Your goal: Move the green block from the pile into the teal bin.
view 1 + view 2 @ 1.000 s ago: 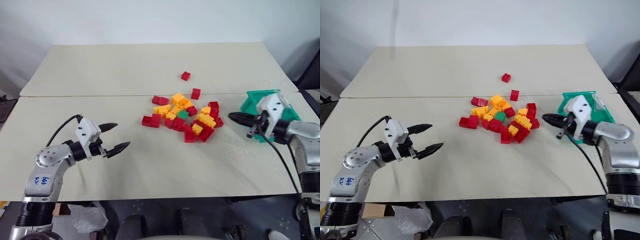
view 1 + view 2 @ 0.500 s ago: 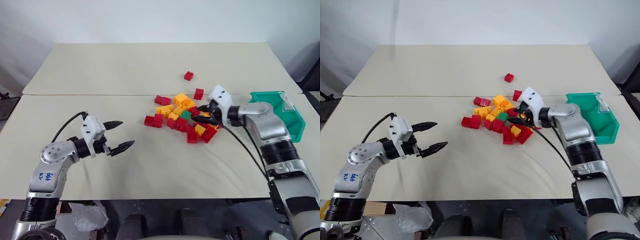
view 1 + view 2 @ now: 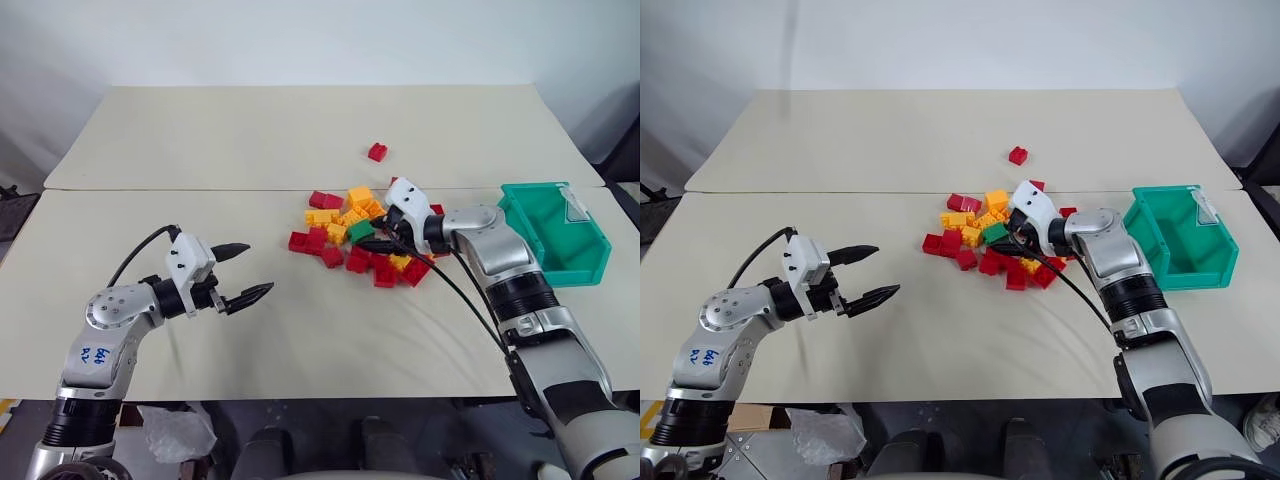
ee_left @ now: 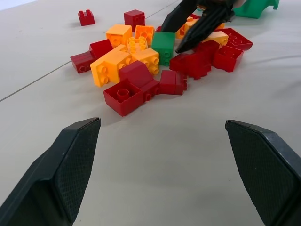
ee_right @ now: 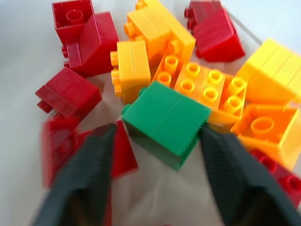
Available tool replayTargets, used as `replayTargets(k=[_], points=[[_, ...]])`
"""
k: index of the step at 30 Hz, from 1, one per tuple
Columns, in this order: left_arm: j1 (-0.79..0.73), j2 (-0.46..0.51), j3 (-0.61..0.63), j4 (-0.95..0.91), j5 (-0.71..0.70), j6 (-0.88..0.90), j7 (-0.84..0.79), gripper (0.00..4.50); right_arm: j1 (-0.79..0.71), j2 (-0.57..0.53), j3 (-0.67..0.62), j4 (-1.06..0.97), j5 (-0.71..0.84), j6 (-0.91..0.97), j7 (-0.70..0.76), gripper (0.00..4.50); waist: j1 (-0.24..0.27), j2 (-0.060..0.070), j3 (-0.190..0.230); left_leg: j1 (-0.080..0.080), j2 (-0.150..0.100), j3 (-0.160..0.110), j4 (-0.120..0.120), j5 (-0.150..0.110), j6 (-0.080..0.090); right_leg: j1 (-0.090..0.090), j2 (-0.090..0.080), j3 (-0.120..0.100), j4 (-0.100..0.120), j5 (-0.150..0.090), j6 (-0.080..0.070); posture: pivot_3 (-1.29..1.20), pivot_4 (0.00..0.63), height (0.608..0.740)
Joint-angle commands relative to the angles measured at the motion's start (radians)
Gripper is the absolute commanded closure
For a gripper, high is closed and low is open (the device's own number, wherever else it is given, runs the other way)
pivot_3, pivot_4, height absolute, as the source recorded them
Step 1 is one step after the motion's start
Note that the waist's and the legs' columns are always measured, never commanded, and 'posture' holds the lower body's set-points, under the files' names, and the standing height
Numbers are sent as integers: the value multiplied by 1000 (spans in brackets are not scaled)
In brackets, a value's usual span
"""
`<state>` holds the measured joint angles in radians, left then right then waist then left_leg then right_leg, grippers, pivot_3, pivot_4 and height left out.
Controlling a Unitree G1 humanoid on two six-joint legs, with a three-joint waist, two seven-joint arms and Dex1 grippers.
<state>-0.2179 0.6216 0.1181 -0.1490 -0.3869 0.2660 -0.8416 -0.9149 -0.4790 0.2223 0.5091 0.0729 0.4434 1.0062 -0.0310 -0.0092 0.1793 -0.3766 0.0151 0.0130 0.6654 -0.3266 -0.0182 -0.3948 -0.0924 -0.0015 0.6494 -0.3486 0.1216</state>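
The green block (image 3: 360, 231) lies in the left-middle of the pile (image 3: 340, 218) of red and yellow bricks at the table's middle. My right gripper (image 5: 157, 129) reaches into the pile from the right, pointing down and left. It is open, with one black finger (image 5: 89, 169) on each side of the green block (image 5: 167, 122), which still rests among the bricks. The teal bin (image 3: 575, 262) stands upright at the right table edge, behind that arm. My left gripper (image 3: 243, 273) hovers open over bare table left of the pile, holding nothing.
One red brick (image 3: 377, 152) lies alone beyond the pile. A seam (image 3: 180, 190) runs across the beige table behind the pile. Yellow bricks (image 5: 207, 89) press against the green block's far side. Bare table (image 3: 330, 330) stretches in front of the pile.
My right arm swung left from the teal bin to the pile, dipped, and its gripper went from shut to open around the green block. The left arm stayed put.
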Motion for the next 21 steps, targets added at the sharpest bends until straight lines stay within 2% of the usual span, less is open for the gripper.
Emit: replayTargets(k=[1,3,10,15,19,21], points=[[2,2,21,-38,-15,-4,6,0,-8,3,-26,-63,12,48,-18,539,0,0,0,0,0,0,0,0,0,0,0,0,0,0,0,0,150,740],[0,0,19,-39,-15,-4,8,0,-6,12,-32,-75,20,68,-27,17,0,0,0,0,0,0,0,0,0,0,0,0,0,0,0,0,150,740],[-3,-6,12,-40,-15,-3,10,0,2,76,-66,-120,25,187,-161,17,-1,0,0,0,0,0,0,0,0,0,0,-1,1,0,0,0,150,740],[-2,-12,8,-48,-15,2,13,0,38,108,-84,-153,1,184,-283,17,0,0,0,0,-1,-1,0,0,0,0,-1,-2,2,0,0,0,150,740],[-4,-14,7,-48,-15,3,13,0,68,101,-73,-186,0,192,-306,17,1,0,0,0,-2,-1,0,0,0,0,-2,-2,3,0,0,0,150,740],[-9,-13,7,-44,-15,2,12,0,80,94,-78,-202,-1,196,-318,410,0,0,0,0,-2,-1,0,0,0,0,-2,-3,3,0,0,0,150,740]])
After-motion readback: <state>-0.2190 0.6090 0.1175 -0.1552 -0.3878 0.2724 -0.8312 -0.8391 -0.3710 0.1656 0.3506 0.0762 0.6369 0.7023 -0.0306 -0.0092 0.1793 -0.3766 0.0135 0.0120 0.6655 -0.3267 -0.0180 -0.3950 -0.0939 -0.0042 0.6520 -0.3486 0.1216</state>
